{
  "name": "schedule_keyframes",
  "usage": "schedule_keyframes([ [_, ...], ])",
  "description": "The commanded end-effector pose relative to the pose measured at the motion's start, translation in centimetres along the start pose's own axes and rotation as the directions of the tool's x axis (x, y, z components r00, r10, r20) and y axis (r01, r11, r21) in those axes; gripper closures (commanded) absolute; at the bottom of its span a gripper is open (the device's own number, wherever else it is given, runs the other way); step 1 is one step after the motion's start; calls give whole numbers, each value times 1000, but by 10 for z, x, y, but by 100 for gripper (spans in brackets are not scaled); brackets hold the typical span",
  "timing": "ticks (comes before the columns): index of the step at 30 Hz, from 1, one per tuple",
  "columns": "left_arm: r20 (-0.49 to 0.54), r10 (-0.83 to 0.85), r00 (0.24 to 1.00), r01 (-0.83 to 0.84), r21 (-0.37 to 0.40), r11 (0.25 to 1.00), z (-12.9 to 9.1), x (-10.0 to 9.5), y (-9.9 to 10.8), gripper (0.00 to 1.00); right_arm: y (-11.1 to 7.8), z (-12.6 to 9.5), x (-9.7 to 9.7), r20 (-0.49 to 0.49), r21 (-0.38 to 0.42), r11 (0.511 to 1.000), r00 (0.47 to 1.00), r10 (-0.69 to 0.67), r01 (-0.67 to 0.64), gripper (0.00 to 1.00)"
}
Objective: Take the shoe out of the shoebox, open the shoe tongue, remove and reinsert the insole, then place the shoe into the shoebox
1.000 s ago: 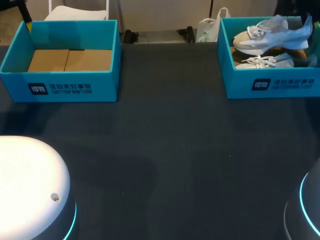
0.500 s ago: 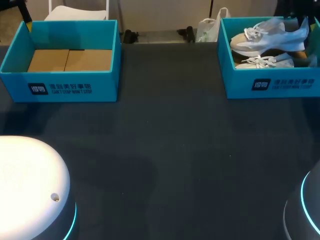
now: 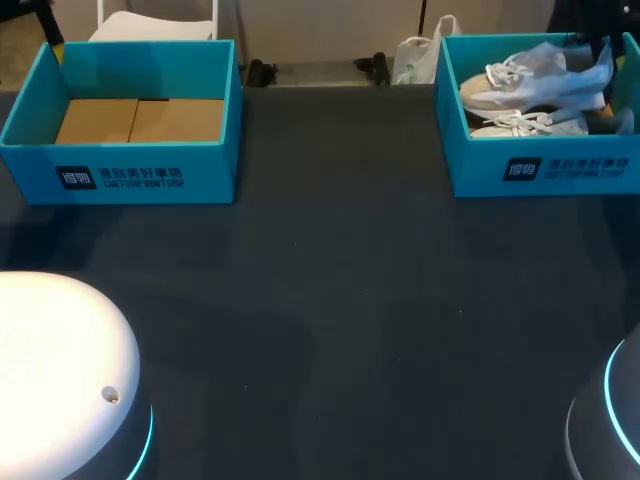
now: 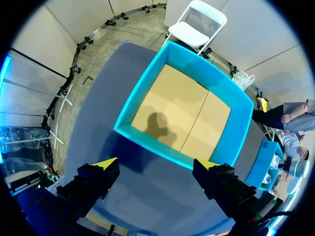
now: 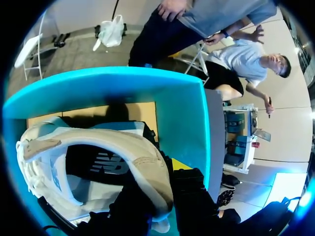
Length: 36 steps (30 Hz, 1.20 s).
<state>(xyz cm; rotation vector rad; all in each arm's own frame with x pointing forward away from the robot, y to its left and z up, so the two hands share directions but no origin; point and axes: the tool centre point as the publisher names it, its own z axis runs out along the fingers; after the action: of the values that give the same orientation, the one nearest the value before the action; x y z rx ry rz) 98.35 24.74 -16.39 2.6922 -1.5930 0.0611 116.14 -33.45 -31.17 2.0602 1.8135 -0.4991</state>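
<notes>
Bench (image 3: 330,300): dark, with two teal boxes at the far side.
Left box (image 3: 140,180): empty, bare cardboard floor.
Right box (image 3: 560,170): holds two pale shoes.

Shoe (image 3: 530,85): the upper one, high in the right box and over the second shoe (image 3: 530,125). Cannot tell whether the two touch. Long axis runs along the box's length, toe toward the bench middle, heel toward the right side.

Right jaws: in the right wrist view they straddle the heel rim of the shoe (image 5: 98,142), one finger inside the opening and one outside. They look clamped on it. The rest of the shoe stretches away ahead of them.

Left jaws: spread wide, nothing between them. They hang above the near wall of the left box (image 4: 231,128), well apart from the shoe.

Judgement: step in hand is setting the shoe down in the right box. The right arm does it alone. The toe end is already inside the box walls.
</notes>
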Motion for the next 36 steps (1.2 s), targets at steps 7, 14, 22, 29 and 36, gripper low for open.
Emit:
schedule_keyframes([
  [7, 1, -1, 1000, 1, 3, 1000, 0, 0, 2, 0, 2, 19, 7, -10, 7, 1000, 1000, -5, 5, 100],
  [14, 1, -1, 1000, 1, 3, 1000, 0, 0, 2, 0, 1, 25, 9, -7, 6, 1000, 1000, 5, -5, 100],
  [22, 1, -1, 1000, 1, 3, 1000, 0, 0, 2, 0, 1, 30, 14, -9, 20, 1000, 1000, 17, -17, 100],
  [29, 1, -1, 1000, 1, 3, 1000, 0, 0, 2, 0, 0, 33, 15, -21, 43, 999, 1000, 19, -18, 72],
  [36, 1, -1, 1000, 1, 3, 1000, 0, 0, 2, 0, -2, 32, 13, -34, 47, 999, 999, 22, -21, 3],
])
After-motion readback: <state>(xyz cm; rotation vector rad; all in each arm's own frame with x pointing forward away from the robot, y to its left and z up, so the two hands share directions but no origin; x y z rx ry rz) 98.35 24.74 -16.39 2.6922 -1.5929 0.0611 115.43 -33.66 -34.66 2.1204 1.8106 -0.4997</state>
